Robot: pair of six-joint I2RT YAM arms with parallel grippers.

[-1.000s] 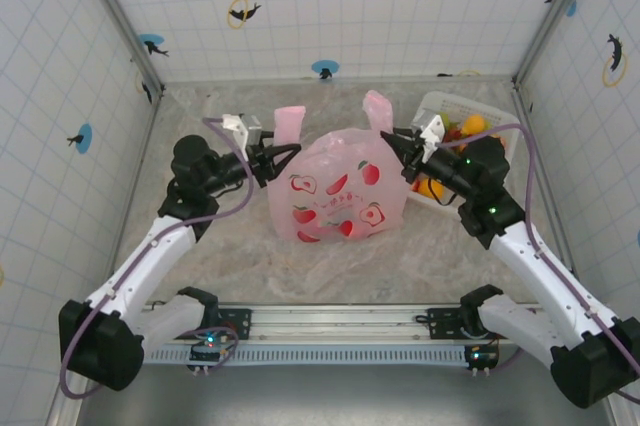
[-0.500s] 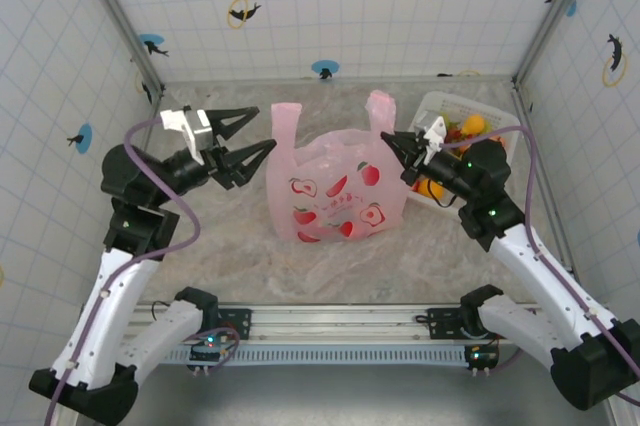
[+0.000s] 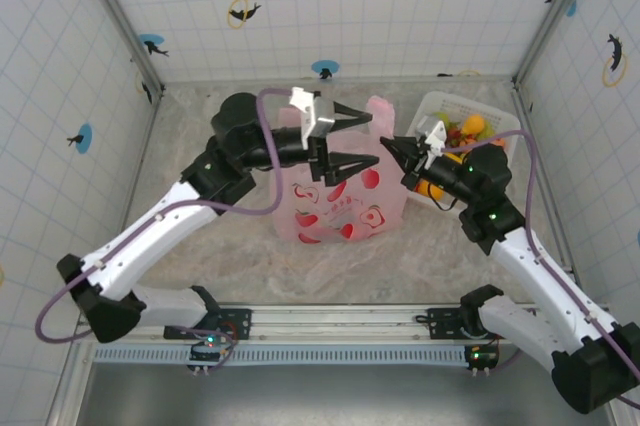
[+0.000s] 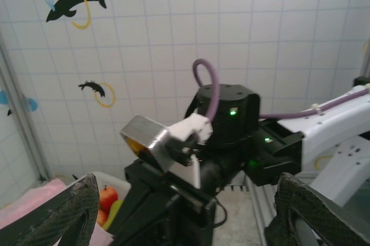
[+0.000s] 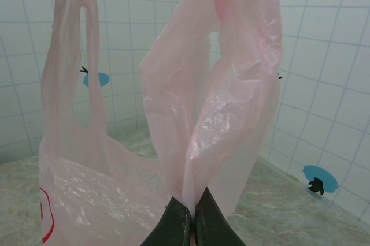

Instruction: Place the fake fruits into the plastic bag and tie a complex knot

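Plastic bag (image 3: pixel 340 208): stands upright at the middle of the worktop (image 3: pixel 230 256), mouth facing up. Its broad printed face is turned to the near edge and its long axis runs left to right.
Handle loops (image 5: pixel 72 55): two pink strips rising straight up, apart from each other and untied.
Right end effector (image 5: pixel 190 211): jaws pressed together, pinching a fold of the bag's right-hand loop at its base and holding that strip vertical. From above it points left, at the bag's right edge.
Left end effector (image 3: pixel 372 138): spread wide and holding nothing, above the far part of the bag and pointing right. Its fingers (image 4: pixel 75 211) stand well apart in its own camera, facing the right arm's wrist (image 4: pixel 225 113).
Fake fruits (image 3: pixel 474 125): orange, red and yellow pieces heaped in the basket.
Basket (image 3: pixel 437 104): white, in the far right corner of the worktop, just beside the bag, partly behind the right arm.
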